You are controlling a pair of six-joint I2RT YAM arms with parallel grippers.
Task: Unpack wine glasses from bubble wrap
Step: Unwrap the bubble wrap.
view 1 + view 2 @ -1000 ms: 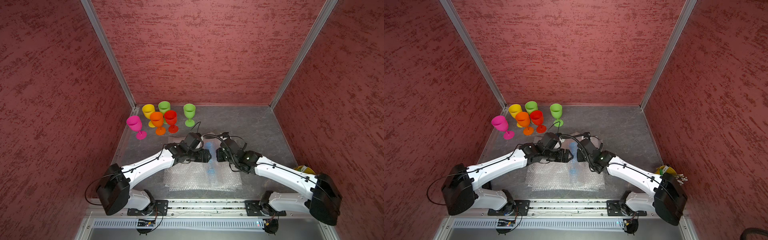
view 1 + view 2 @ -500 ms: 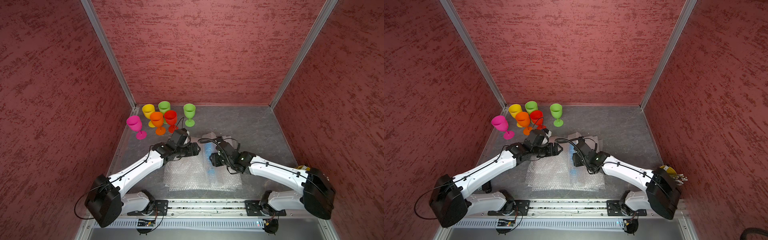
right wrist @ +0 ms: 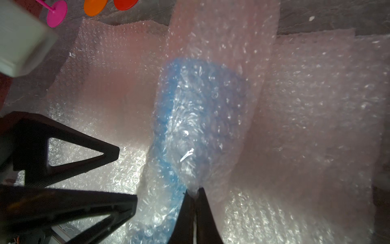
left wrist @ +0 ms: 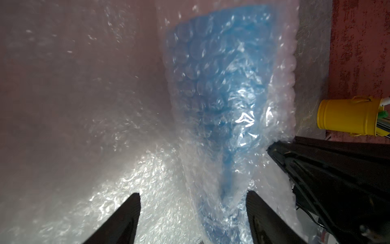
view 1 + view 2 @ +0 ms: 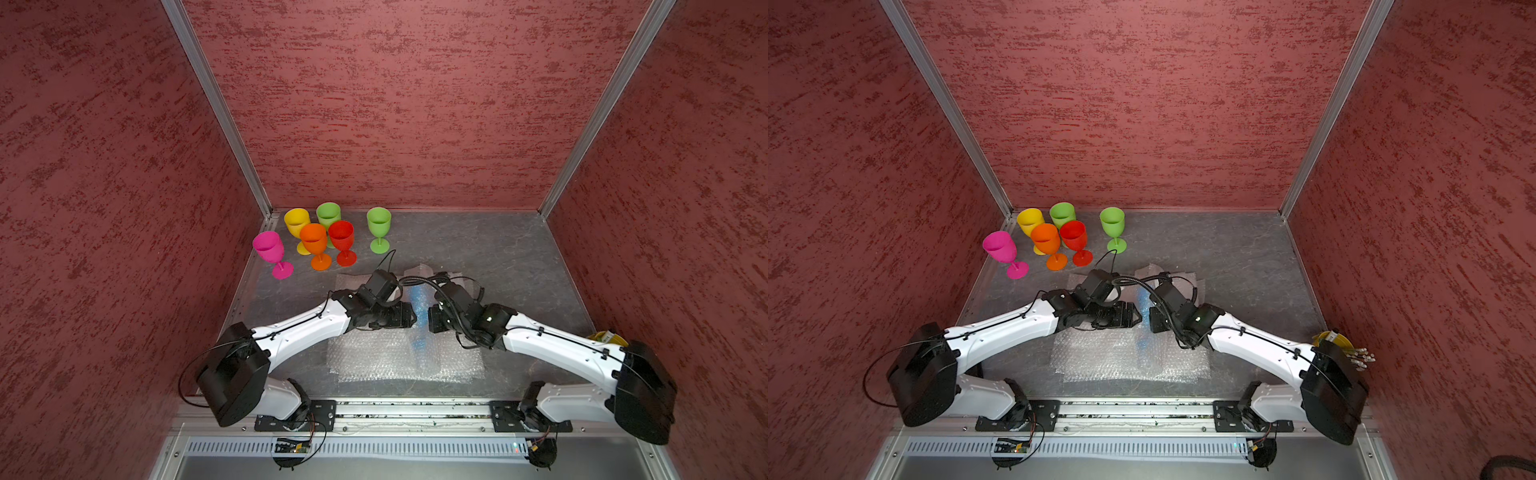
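The bubble wrap (image 5: 399, 365) lies in flat sheets on the grey table (image 5: 490, 249) near the front rail. One piece is rolled around the blue wine glass (image 5: 417, 305), which sits between the two arms, its bowl end toward the back wall. Through the wrap the glass shows only as a blurred blue shape in both wrist views (image 4: 219, 95) (image 3: 190, 116). Whether the roll rests on the sheets or is lifted cannot be told.

The right gripper (image 3: 194, 191) has its jaws pressed together on a fold of the wrap beside the stem. The left gripper (image 4: 193, 198) stands wide open with the narrow, stem end of the roll between its fingers (image 4: 130, 213), holding nothing.

Six unwrapped wine glasses stand upright in the far left corner, well apart from the roll: pink (image 5: 270, 248), yellow (image 5: 296, 221), green (image 5: 328, 213), orange (image 5: 314, 238), red (image 5: 341, 236) and a second green (image 5: 379, 221). A yellow bucket (image 5: 1334, 338) stands by the right wall.
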